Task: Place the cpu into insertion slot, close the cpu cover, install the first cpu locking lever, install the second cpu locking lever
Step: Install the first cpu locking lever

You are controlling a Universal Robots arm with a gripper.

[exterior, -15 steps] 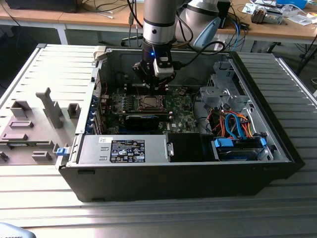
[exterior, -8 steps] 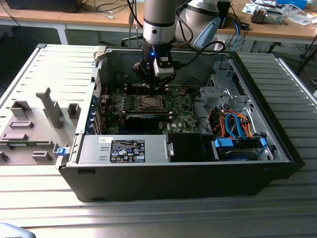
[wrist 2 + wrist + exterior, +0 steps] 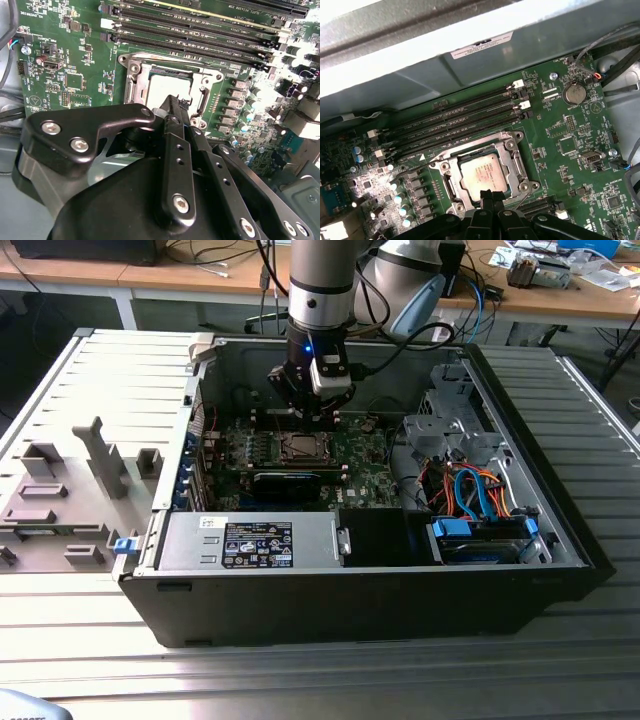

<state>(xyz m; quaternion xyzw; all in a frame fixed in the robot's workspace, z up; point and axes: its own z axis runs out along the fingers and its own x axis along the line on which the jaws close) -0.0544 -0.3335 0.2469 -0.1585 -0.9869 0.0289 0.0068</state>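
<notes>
Ribbed metal bench (image 3: pixel 330 680), open computer case (image 3: pixel 380 590) on it, wooden desks and cables behind. Green motherboard (image 3: pixel 570 150) flat on the case floor, long black memory slots (image 3: pixel 455 120) just beside the insertion slot (image 3: pixel 512 145). Cpu (image 3: pixel 481 172) already seated inside that slot, dull silver top showing through the window of the cpu cover (image 3: pixel 447 185), which lies down flat around it. Gripper (image 3: pixel 491 196) low over the socket, fingertips drawn together into a narrow point with nothing between them, tip seen against opposite edges of the frame in the two wrist views; it hangs clear above the socket. Locking levers too thin to make out for certain.

Likely risks: tip sliding off the rim onto the chip top or the small capacitors (image 3: pixel 400 197) near the socket; too much downward push flexing the board; a lever springing back if caught only partly.
</notes>
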